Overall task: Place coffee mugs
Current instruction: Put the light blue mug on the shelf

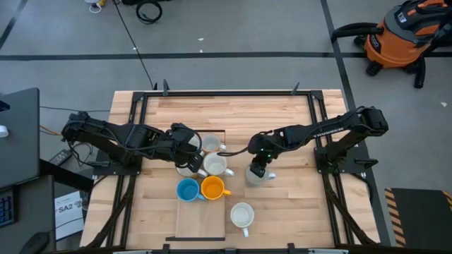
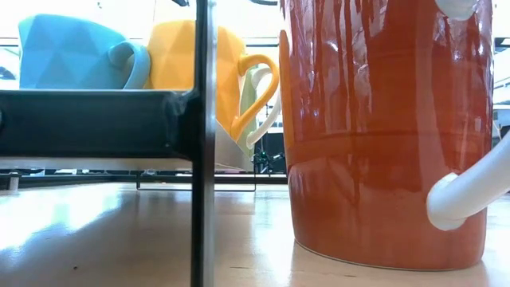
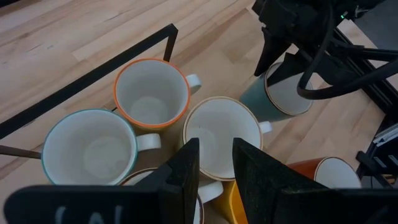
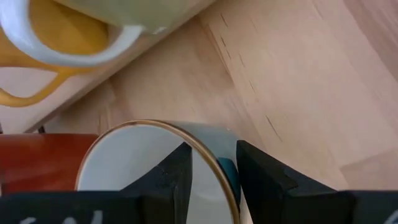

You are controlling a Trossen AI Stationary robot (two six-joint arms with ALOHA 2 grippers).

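Several mugs stand clustered mid-table: a white mug, a cream mug, a blue mug, an orange mug and a red-brown mug with a white inside, which fills the low view. A further mug's rim shows partly under the left arm. My left gripper hovers open above the cream mug. My right gripper is part open around the rim of the greyish mug, which stands to the right of the cluster. My right gripper comes from above, pointing down, at the greyish mug's rim. One finger is inside the mug and the other outside against the teal-grey wall. The mug stands upright on the table.
A thin black metal frame runs beside the blue and orange mugs and crosses the low view. A lighter wooden board lies at the near edge. Black rails border the tabletop. Bare wood lies toward the far edge.
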